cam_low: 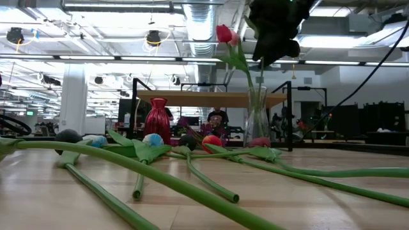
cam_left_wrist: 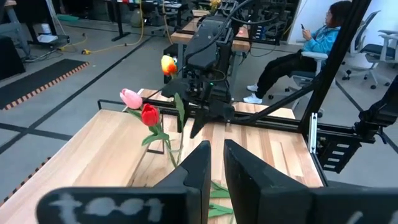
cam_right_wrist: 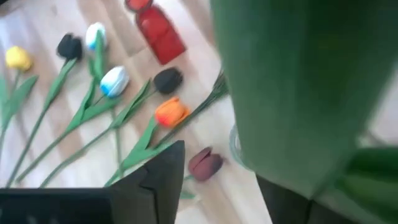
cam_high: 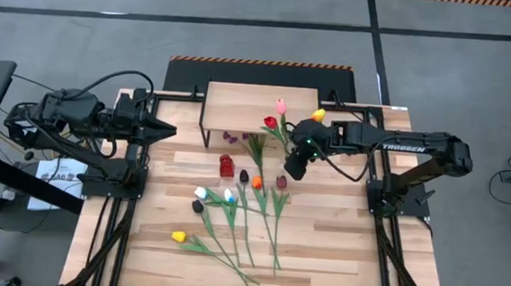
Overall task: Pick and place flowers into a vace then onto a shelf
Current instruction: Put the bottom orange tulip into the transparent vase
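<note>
From above, the right gripper hangs right over the clear vase, just in front of the shelf, with red, pink and yellow tulips sticking out near it. More tulips lie loose in front of the vase, by a red vase. Left gripper waits well left of the vase, fingers clenched, holding nothing

Low down, the red tulip stands in the vase

Right wrist: its fingers look spread, released, above a dark red tulip
</note>
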Tool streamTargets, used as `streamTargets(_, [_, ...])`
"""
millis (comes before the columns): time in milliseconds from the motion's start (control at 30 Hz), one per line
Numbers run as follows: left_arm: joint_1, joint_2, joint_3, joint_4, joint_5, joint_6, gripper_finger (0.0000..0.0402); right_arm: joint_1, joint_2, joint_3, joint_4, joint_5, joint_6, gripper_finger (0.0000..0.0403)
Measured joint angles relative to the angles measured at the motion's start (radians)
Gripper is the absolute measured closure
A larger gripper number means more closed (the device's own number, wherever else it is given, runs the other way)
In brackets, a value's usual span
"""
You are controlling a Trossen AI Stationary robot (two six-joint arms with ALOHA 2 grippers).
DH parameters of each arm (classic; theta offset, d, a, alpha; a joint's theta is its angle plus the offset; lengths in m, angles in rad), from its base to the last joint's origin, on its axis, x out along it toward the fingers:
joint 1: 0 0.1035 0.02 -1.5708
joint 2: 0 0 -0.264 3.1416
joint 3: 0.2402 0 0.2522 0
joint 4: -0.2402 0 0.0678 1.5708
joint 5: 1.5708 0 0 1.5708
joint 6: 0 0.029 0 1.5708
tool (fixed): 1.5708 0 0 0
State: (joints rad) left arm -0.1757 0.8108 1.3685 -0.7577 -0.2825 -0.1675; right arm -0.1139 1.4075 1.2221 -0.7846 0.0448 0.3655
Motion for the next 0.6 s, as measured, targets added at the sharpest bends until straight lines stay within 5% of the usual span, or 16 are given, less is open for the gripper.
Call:
streamTargets(233, [0.000,0.000,0.000,0.000,0.000,-0.002,0.0370,0.001,0.000,0.001,-0.066,-0.097,0.000,0.0200])
streamTargets(600, [0.000,0.000,0.000,0.000,-0.010,-0.002,0.0370,-0.008,0.000,0.001,-0.082,-0.064,-0.026,0.0215])
